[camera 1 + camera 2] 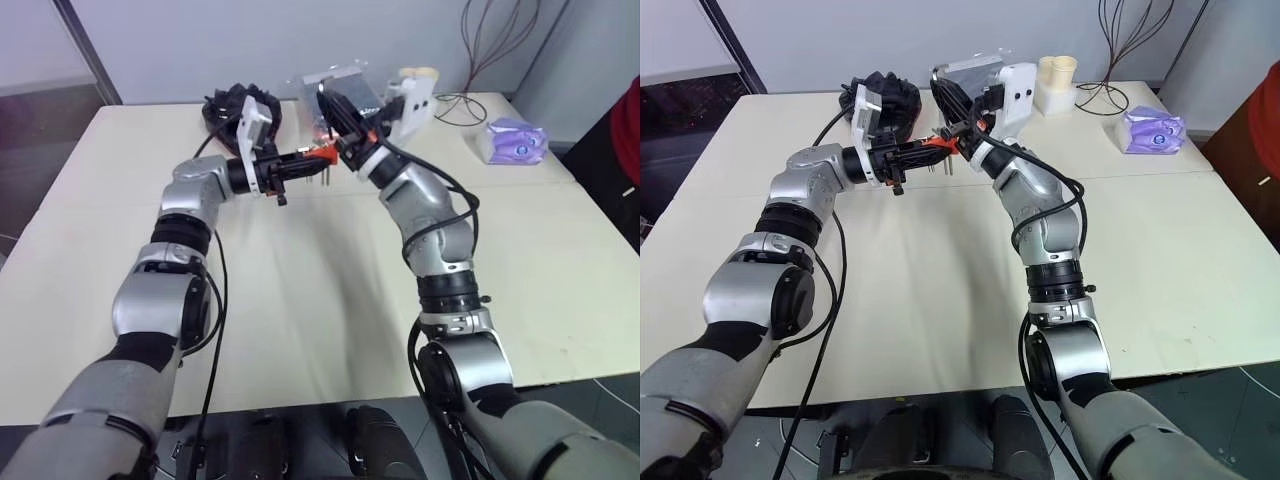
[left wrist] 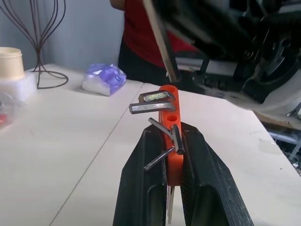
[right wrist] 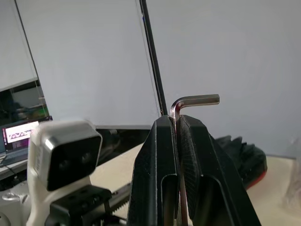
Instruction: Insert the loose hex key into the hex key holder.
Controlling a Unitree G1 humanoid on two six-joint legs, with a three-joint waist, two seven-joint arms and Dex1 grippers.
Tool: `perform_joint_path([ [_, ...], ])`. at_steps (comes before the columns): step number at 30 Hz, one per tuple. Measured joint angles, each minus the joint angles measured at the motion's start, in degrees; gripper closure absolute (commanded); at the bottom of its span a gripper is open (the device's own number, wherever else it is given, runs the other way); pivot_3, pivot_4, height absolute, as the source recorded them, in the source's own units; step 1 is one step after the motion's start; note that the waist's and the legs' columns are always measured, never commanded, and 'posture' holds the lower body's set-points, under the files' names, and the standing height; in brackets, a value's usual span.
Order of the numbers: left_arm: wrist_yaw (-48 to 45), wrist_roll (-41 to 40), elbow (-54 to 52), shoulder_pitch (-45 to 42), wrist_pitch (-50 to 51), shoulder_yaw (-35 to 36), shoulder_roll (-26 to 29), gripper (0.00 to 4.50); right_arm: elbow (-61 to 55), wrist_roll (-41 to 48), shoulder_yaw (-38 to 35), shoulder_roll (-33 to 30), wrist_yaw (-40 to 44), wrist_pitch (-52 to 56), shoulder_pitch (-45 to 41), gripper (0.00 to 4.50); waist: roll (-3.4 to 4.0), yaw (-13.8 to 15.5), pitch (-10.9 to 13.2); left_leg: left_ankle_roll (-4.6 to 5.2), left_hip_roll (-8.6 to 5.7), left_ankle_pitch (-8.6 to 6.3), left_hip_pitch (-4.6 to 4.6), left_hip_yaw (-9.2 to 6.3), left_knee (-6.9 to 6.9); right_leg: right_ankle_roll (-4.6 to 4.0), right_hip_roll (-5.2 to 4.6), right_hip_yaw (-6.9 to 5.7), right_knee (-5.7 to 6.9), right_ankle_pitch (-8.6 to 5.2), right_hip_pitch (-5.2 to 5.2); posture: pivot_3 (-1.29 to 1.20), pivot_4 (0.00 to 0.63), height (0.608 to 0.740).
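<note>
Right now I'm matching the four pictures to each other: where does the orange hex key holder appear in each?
Left eye view: hex key holder, upper centre, clamped in the left end effector.
Right eye view: upper centre, between the two arms.
Left wrist view: centre, between the black fingers.
Right wrist view: not in it.
Shared landmark: purple packet.

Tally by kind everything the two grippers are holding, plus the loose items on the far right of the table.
Hex key holder, orange, in left gripper: 1
Loose hex key, in right gripper: 1
Purple packet: 1
Cream cups: 2
Total: 5
</note>
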Motion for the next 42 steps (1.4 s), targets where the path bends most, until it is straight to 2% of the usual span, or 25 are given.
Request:
perform_joint_path([
  [28, 0.0, -0.1, -0.5, 0.0, 1.8, 0.1, 0.2, 4.50, 3.3, -0.7, 0.3, -0.8, 1.4, -4.0, 0.5, 4.44, 0.00, 0.0, 0.0, 0.00, 0.00, 0.00, 0.00, 0.00, 0.00, 0.00, 0.01, 0.00, 0.00, 0.00, 0.00, 0.00, 0.150, 0.740],
  [42, 2.5, -1.0, 0.3, -0.8, 1.7, 2.4, 0.5, 4.50, 0.1, -1.3, 2.1, -2.9, 1.7, -2.9, 3.8, 4.44, 0.00, 0.0, 0.0, 0.00, -0.01, 0.00, -0.01, 0.01, 0.01, 0.00, 0.00, 0.00, 0.01, 0.00, -0.01, 0.00, 0.150, 0.740],
])
